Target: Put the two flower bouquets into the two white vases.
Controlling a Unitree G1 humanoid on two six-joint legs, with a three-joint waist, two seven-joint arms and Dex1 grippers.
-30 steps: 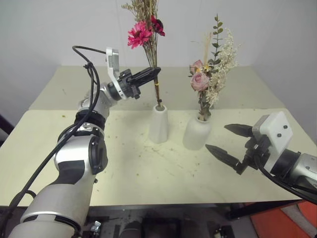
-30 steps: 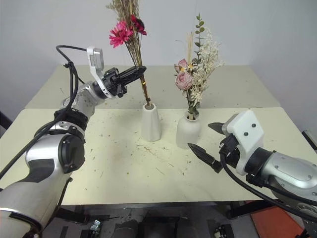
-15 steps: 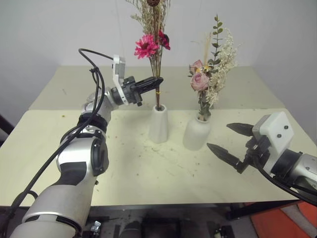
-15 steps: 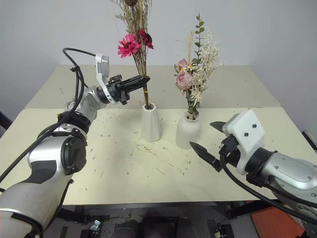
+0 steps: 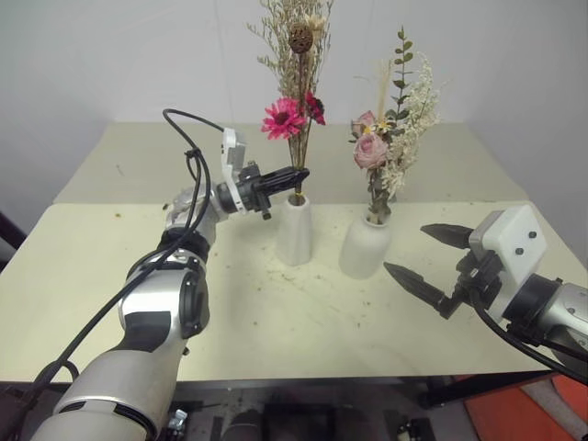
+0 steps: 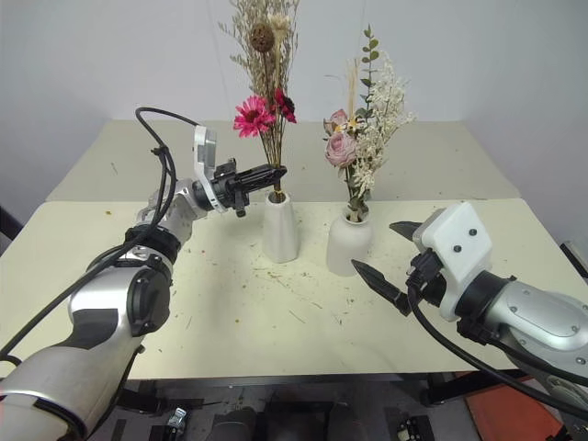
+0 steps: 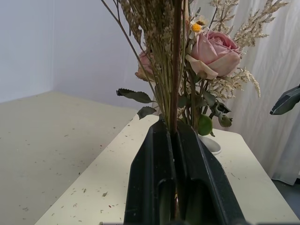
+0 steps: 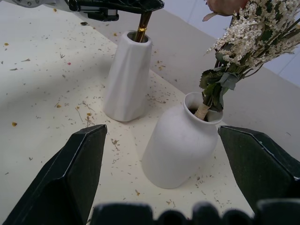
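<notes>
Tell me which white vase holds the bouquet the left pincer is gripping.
The slim cone vase: the left pincer is shut on the dried sprigs above it. The rounded vase holds roses, ungripped.

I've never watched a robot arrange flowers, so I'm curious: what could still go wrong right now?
The left gripper is shut on the dried bouquet, whose stems sit in the slim vase. A sideways pull before letting go might tip that narrow vase. The tall bouquet may also lean and tangle with the rose bouquet close beside it. The open right gripper hangs near the round vase and could bump it.

Stem ends of both bouquets (image 5: 299, 83) hidden inside the vases (image 5: 295, 231)
</notes>
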